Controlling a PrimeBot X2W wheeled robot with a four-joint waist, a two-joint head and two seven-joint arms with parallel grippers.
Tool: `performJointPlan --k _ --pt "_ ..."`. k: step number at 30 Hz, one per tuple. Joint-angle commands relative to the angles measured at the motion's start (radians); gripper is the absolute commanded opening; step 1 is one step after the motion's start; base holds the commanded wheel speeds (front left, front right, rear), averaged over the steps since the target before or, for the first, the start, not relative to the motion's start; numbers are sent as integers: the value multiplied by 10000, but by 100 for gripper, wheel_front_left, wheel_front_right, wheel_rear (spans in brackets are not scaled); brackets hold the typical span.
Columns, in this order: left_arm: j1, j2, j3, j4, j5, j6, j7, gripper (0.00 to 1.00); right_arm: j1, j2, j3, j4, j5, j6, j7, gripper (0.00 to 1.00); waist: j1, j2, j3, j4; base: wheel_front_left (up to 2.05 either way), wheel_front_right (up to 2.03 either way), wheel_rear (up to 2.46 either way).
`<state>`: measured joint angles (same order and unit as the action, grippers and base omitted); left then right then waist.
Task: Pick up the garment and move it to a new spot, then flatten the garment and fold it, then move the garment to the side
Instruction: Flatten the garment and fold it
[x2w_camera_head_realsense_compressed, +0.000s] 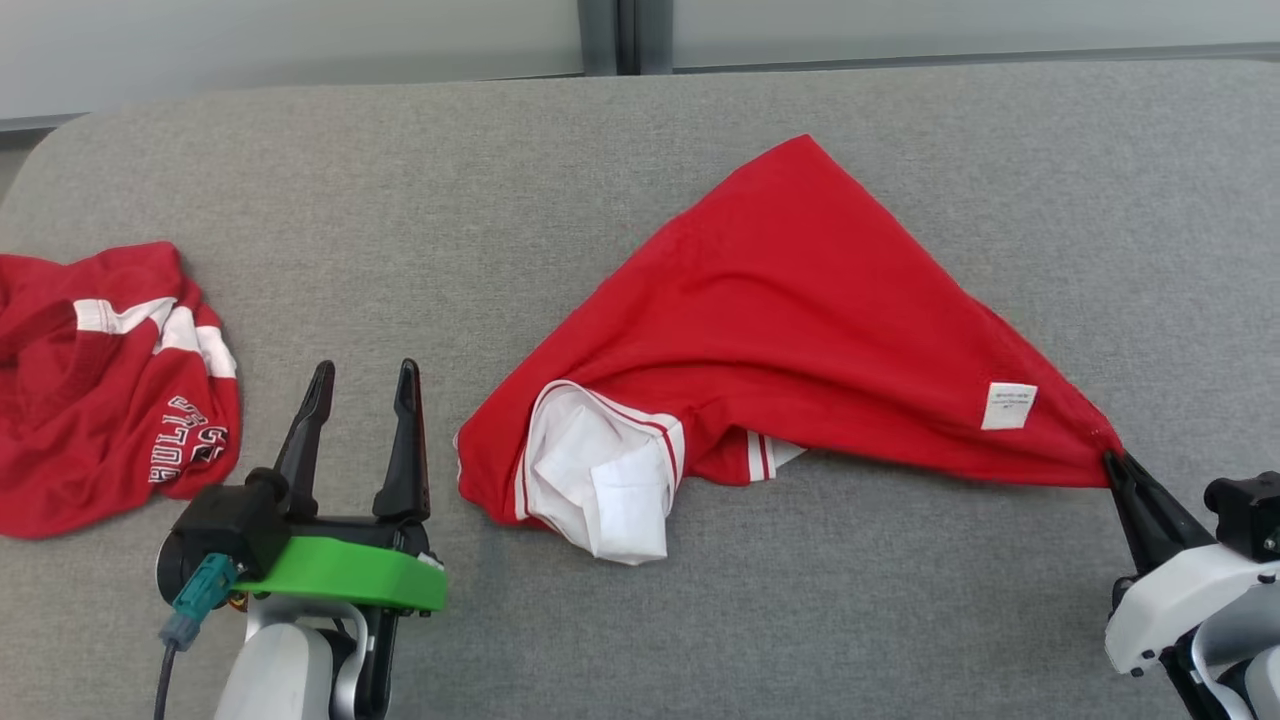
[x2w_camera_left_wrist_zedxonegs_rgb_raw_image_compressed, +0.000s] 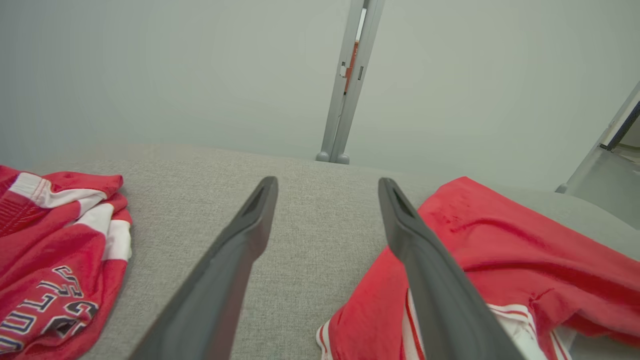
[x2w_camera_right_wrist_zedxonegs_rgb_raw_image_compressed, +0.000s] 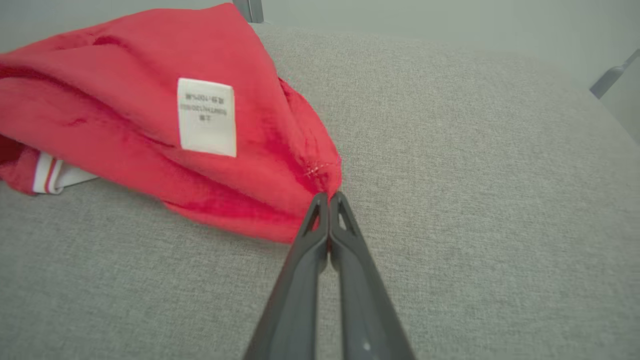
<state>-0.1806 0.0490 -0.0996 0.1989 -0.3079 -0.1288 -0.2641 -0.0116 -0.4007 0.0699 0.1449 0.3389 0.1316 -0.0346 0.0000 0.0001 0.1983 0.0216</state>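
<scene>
Plainly the right gripper (x2w_camera_head_realsense_compressed: 1115, 465) is pinched tight on 1 corner of the red garment (x2w_camera_head_realsense_compressed: 790, 320), while the left gripper (x2w_camera_head_realsense_compressed: 362, 385) stands wide and empty near it. It lies bunched on the grey desk (x2w_camera_head_realsense_compressed: 600, 150), so flattening, folding and setting aside look undone; the print on its label (x2w_camera_head_realsense_compressed: 1008, 405) is unreadable.

The garment (x2w_camera_head_realsense_compressed: 800, 300) is bright red. Near the front edge of the desk (x2w_camera_head_realsense_compressed: 450, 200) it shows a white part (x2w_camera_head_realsense_compressed: 600, 480) with thin red stripes, and a small white label (x2w_camera_head_realsense_compressed: 1008, 405) with tiny grey writing. The other shirt (x2w_camera_head_realsense_compressed: 90, 400) at the left edge is red too, with white bands and white letters edged in dark. The desk is plain grey. The left pincer (x2w_camera_head_realsense_compressed: 365, 375) has dark fingers (x2w_camera_head_realsense_compressed: 405, 450), a green base (x2w_camera_head_realsense_compressed: 345, 575) and a teal plug (x2w_camera_head_realsense_compressed: 195, 595). The right pincer (x2w_camera_head_realsense_compressed: 1112, 458) is dark, on a white shell (x2w_camera_head_realsense_compressed: 1180, 600).
</scene>
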Motion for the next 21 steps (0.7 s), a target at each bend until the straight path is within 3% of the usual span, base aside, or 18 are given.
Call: performJointPlan --k 1,2,3,4,5,8,13,17,21 --pt "-49 29 23 -7 44 -27 -4 100 30 239 -382 162 -331 -19 134 0 0 -1 4 -174 0 0 0" --pt "-62 29 21 8 54 -27 -4 100 52 371 -487 294 -454 -18 310 0 0 -1 -9 -201 0 0 0" --pt "-71 27 8 25 57 -27 -4 100 83 561 -652 476 -643 -19 552 9 0 -1 -30 -222 0 0 0" --pt "-73 29 -5 43 53 -27 -3 100 112 665 -812 647 -839 -18 783 94 0 -1 -52 -231 0 0 0" --pt "-73 29 -33 70 40 -27 -4 100 109 775 -980 772 -1014 -19 942 100 0 -1 -83 -228 0 0 0" --pt "-4 29 -114 126 -2 -27 -4 100 64 1201 -1591 832 -1472 -18 881 100 0 -1 -201 -198 0 0 0" --pt "218 30 -145 173 -70 -27 -4 100 -94 2013 -2643 116 -2375 -18 -940 100 0 -1 -414 -100 0 0 0" --pt "389 29 -153 207 -112 -27 -4 100 -17 2588 -2630 -404 -2967 -19 -1982 100 0 -1 -637 -50 0 0 0" --pt "626 29 -126 208 -162 -27 -4 100 49 2978 -2181 -654 -3361 -18 -2267 100 0 -1 -860 -27 0 0 0"
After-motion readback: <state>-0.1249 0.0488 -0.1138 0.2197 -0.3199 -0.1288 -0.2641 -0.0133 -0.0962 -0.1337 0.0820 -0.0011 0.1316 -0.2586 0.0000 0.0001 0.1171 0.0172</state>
